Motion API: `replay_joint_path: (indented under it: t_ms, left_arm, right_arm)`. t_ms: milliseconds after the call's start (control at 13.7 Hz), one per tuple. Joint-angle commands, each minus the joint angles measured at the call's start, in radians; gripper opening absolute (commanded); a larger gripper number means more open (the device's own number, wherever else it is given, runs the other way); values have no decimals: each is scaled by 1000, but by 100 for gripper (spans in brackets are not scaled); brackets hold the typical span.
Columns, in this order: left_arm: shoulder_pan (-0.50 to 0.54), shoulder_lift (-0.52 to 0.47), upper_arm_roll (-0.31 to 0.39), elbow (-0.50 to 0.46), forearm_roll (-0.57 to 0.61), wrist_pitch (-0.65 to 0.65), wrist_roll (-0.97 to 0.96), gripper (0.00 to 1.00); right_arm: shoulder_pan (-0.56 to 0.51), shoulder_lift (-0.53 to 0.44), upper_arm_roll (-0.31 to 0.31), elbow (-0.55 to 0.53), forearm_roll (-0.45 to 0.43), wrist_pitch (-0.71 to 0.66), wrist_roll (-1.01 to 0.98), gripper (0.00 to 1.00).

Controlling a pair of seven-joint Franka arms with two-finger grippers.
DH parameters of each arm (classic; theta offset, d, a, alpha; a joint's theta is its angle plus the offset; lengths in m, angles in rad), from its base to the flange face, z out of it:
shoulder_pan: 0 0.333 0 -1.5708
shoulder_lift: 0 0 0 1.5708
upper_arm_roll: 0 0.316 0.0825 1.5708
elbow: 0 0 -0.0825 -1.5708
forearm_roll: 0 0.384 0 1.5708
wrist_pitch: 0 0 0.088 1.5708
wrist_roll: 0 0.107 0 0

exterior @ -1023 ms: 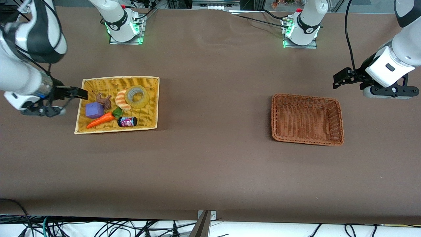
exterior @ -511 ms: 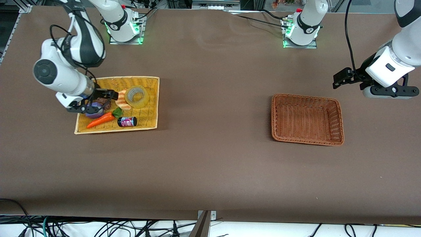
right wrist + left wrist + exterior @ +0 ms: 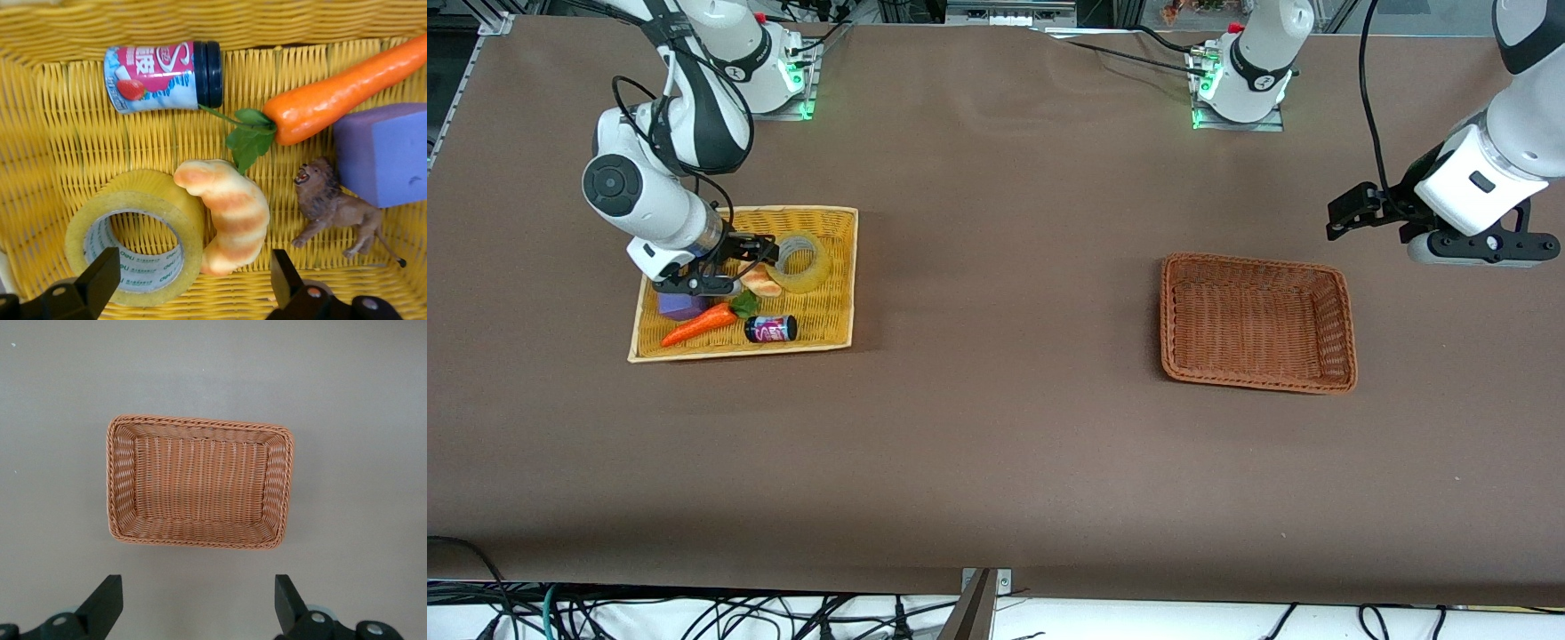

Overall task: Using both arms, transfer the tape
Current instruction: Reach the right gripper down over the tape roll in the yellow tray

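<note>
The step in hand looks like the reach for the pick: the right gripper (image 3: 758, 252) hangs over the yellow tray (image 3: 831, 316) with its jaws spread wide and nothing between them, just beside the tape (image 3: 804, 262) but not yet on it. The tape (image 3: 133, 235) lies flat in the tray near its rim on the robots' side, touching the croissant (image 3: 227, 220); around it in the tray are a toy lion (image 3: 330, 203), a purple block (image 3: 383, 153), a carrot (image 3: 340, 97) and a small bottle (image 3: 163, 73). In the right wrist view the jaws straddle the croissant and the edge of the roll, so the next move, as I judge it, calls for shifting over the tape's wall and coming down with one finger inside the core, clear of the croissant. The left gripper (image 3: 1352, 212) waits open and empty, up in the air near the brown basket (image 3: 1343, 302), toward the left arm's end of the table from the tray
</note>
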Motion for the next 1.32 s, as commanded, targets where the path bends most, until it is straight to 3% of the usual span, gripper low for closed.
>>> replay_joint_path:
  t_ms: [0, 365, 731, 804, 950, 1023, 1096, 1242]
  left_arm:
    - [-2, 14, 3, 33, -12, -21, 20, 100]
    - [-2, 14, 1, 33, -12, -21, 20, 100]
    - [-2, 14, 3, 33, -14, -21, 20, 100]
    - [-2, 14, 3, 33, -12, -21, 20, 100]
    - [-2, 14, 3, 33, -12, -21, 20, 100]
    - [-2, 14, 3, 33, -12, -21, 20, 100]
    - [-2, 14, 3, 33, -12, -21, 20, 100]
    - [-2, 14, 3, 33, -12, -21, 20, 100]
  right_arm:
    - [-12, 17, 22, -39, 12, 68, 3, 100]
    - [-12, 89, 23, -68, 10, 174, 3, 100]
    - [-10, 86, 31, -108, 10, 202, 3, 100]
    - [-10, 86, 34, -110, 10, 204, 3, 95]
    - [-12, 86, 40, -107, 10, 199, 2, 22]
    - [-12, 83, 55, -102, 10, 196, 0, 6]
    - [-12, 82, 59, -98, 9, 193, -1, 0]
    - [-12, 74, 66, -84, 7, 175, -6, 0]
